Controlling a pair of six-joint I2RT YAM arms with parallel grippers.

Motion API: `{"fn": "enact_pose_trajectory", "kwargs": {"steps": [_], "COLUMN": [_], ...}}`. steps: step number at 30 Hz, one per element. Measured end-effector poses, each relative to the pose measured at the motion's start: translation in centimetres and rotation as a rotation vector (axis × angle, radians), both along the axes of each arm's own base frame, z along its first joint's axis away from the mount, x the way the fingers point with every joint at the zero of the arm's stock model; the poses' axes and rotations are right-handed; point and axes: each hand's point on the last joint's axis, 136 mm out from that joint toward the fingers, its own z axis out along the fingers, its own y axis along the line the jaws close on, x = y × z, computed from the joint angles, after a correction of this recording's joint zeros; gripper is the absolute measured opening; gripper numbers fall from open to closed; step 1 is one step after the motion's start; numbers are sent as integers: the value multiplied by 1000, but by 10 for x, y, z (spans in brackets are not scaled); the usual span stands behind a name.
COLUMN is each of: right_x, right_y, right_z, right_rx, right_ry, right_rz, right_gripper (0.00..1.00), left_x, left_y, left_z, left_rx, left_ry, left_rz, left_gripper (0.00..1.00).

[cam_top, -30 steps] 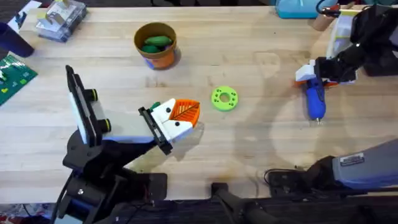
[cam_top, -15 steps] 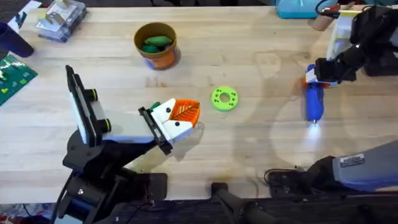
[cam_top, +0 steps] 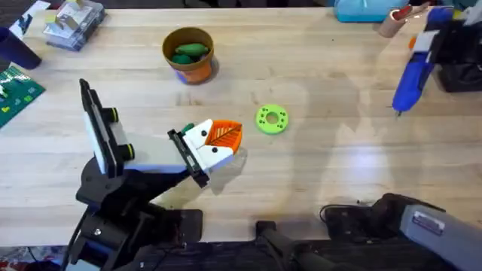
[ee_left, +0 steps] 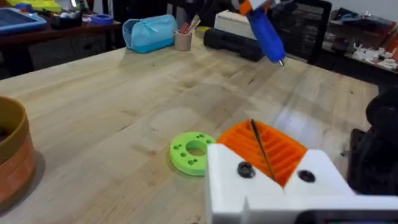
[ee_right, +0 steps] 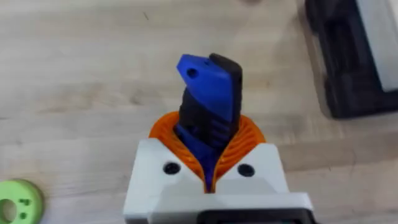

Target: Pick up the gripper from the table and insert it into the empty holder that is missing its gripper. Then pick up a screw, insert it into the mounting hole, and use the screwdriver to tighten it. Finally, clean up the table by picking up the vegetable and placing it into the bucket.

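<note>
One screwdriver point(cam_top: 413, 74) lifted; one bucket point(cam_top: 190, 54).

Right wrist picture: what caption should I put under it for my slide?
Right gripper shut on the blue screwdriver, held above the wooden table.

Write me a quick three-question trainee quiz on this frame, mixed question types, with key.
1. True or false: the screwdriver lies flat on the table.
2. What is in the bucket? A) nothing B) a green vegetable C) a screw
3. Which end effector holds the tool, and how do its fingers stand?

Key:
1. False. It is held up off the wood, tip pointing down.
2. B.
3. The right end effector, shut on the blue handle.
</note>
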Motion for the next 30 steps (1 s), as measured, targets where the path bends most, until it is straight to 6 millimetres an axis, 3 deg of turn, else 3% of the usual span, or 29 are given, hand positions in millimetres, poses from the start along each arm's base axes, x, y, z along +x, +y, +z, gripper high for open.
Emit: {"fn": "enact_pose_trajectory", "kwargs": {"steps": [4,9,15,22,26,30], "right_x": [-2,1,4,-8,-18,-32], "right_y": [22,63,143,248,288,315], "right_z": [31,47,58,93,109,130], "right_rx": [17,71,164,257,337,401], "right_ry": [-186,-371,-496,-649,-714,-797], "right_rz": [63,182,419,732,833,906], "right_gripper": [26,26,26,26,26,26], "left_x": [0,0,0,0,0,0], "left_y": [0,0,0,0,0,0], "left_z": [0,0,0,0,0,0], "left_rx": [0,0,0,0,0,0], "left_ry": [0,0,0,0,0,0], "left_rz": [0,0,0,0,0,0], "left_gripper": [13,13,13,13,13,13]}}
